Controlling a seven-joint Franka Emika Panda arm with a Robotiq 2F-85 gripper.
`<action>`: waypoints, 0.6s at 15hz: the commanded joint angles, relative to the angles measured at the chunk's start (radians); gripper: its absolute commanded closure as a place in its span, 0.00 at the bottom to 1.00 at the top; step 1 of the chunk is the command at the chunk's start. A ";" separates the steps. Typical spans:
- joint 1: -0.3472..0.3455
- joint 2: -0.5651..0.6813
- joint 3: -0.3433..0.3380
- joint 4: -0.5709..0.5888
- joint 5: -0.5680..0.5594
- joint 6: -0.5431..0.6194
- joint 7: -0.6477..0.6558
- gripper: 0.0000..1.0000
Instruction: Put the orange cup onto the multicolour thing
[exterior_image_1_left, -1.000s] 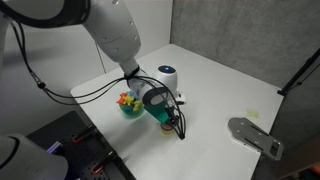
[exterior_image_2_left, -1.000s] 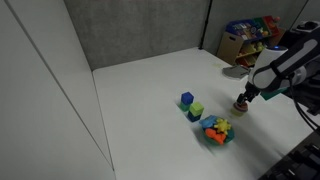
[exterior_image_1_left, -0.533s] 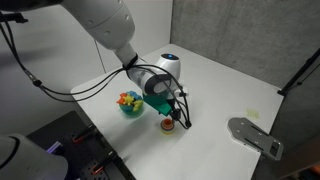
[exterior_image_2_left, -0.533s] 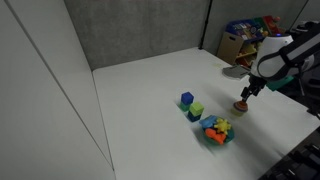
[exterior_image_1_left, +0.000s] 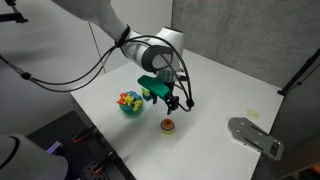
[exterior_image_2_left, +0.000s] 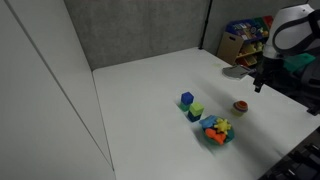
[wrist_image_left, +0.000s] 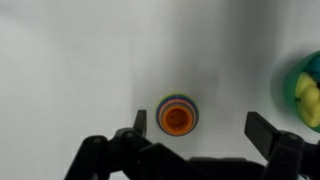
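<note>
Orange cup (wrist_image_left: 177, 119) sits nested on top of the multicolour thing (wrist_image_left: 162, 105). The wrist view shows the banded rim as a ring all round the cup. In both exterior views the pair stands as one small upright stack on the white table (exterior_image_1_left: 222, 88), the cup (exterior_image_1_left: 168, 123) uppermost.

Gripper (wrist_image_left: 200, 130): jaws spread wide, nothing between them. The fingers (wrist_image_left: 139, 124) frame the stack from above without touching it.

Change noted: one second ago the gripper was low at the stack. Half a second ago it had begun to lift. It now hangs well clear above the stack in an exterior view (exterior_image_1_left: 172, 103), and up and to one side in an exterior view (exterior_image_2_left: 259, 85). The stack has not shifted from its spot.

Surroundings: the green bowl (exterior_image_1_left: 131, 112) of coloured pieces stands near the stack, apart from it. The blue block (exterior_image_2_left: 187, 99) and green block (exterior_image_2_left: 196, 111) lie just beside each other, beyond the bowl. All three are unmoved.
</note>
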 joint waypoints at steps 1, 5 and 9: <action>-0.008 -0.153 0.009 -0.052 -0.009 -0.132 0.044 0.00; -0.014 -0.303 0.008 -0.092 -0.006 -0.256 0.098 0.00; -0.029 -0.456 0.005 -0.129 0.000 -0.364 0.103 0.00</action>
